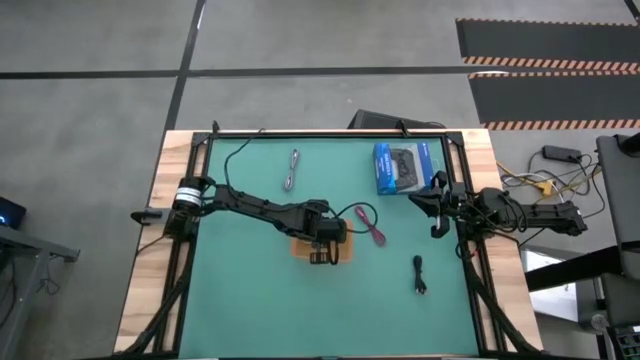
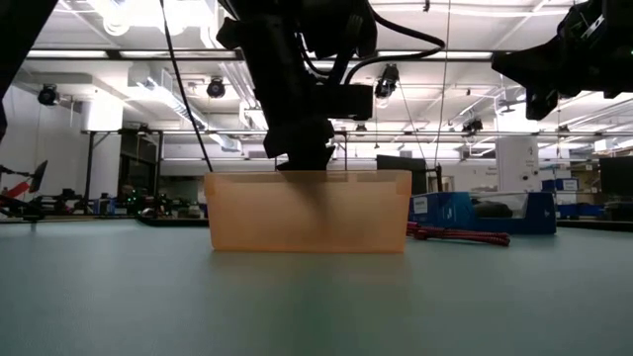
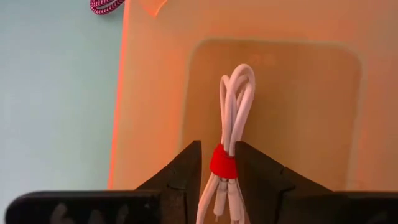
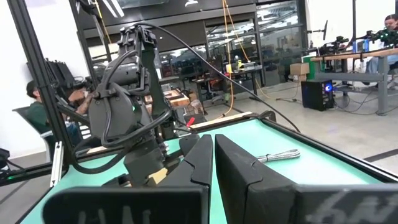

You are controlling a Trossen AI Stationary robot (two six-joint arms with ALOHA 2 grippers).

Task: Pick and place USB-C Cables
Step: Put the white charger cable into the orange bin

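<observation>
My left gripper (image 1: pixel 322 252) (image 3: pixel 217 144) is over the orange tray (image 1: pixel 345 250) (image 2: pixel 247 213) in the middle of the table, shut on the white cable bundle (image 3: pixel 235 93). The silver-grey cable (image 1: pixel 292 170) (image 4: pixel 278 156) lies flat on the mat toward the far edge. Just right of the tray lies the magenta cable (image 1: pixel 372 226) (image 2: pixel 460 234). The black cable (image 1: pixel 419 275) lies nearer the near right. My right gripper (image 1: pixel 437 212) (image 4: pixel 213 140) hangs shut and empty at the table's right side, next to the blue box. My left gripper pinches the white cable bundle between its two fingers at the red tie (image 3: pixel 222 163) that binds it. The fingers (image 3: pixel 189 168) come from above, pointing down into the tray. The looped end (image 3: pixel 239 78) hangs below them over the tray floor; whether it touches, I cannot tell.
A blue box picturing a black controller (image 1: pixel 402 167) (image 2: pixel 485 211) lies at the far right of the green mat. Black wires trail over the mat's far left (image 1: pixel 235 155). A dark frame (image 1: pixel 330 133) edges the mat. People sit in the room beyond (image 4: pixel 37 106).
</observation>
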